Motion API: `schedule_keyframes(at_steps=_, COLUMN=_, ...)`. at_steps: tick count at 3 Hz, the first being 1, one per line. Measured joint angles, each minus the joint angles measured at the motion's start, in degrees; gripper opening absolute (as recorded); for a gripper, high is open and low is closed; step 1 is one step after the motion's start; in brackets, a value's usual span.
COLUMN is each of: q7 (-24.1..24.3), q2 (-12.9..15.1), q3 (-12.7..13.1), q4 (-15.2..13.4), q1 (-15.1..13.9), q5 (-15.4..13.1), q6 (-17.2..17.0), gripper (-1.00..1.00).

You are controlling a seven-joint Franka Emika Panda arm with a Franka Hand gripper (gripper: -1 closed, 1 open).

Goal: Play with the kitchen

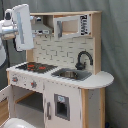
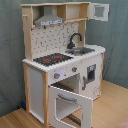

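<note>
Kitchen (image 1: pixel 60 85) stands with oven door (image 2: pixel 70 102) swung open; your arm (image 1: pixel 20 26) hovers upper left above hob (image 1: pixel 34 67); jaws' state unreadable.

A light wooden floor (image 2: pixel 112 107) carries everything here. The kitchen (image 2: pixel 62 65) stands directly on it in both exterior views, upright, its base flat on the boards. In the second exterior view its oven door (image 2: pixel 70 102) hangs open, swung out over the floor. In the first exterior view a strip of floor (image 1: pixel 4 112) shows at the lower left beside the kitchen (image 1: pixel 60 85).
</note>
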Motion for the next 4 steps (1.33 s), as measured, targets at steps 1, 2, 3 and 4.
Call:
schedule_keyframes(at_steps=1, q7=0.0, q2=0.3, q3=-2.2, q4=-1.9, q1=0.2, q5=0.2, q6=5.8, gripper=-1.0)
schedule_keyframes(at_steps=2, q7=0.0, q2=1.2, q3=-4.2, q4=-3.6, q1=0.2, q5=0.3, q6=12.3, gripper=-1.0)
schedule_keyframes(at_steps=3, q7=-0.2, q2=2.6, q3=-6.5, q4=-4.0, q1=0.2, q5=0.3, q6=18.0, gripper=-1.0)
schedule_keyframes(at_steps=4, q7=-0.8, q2=4.1, q3=-9.1, q4=-4.0, q1=0.2, q5=0.3, q6=23.3, gripper=-1.0)
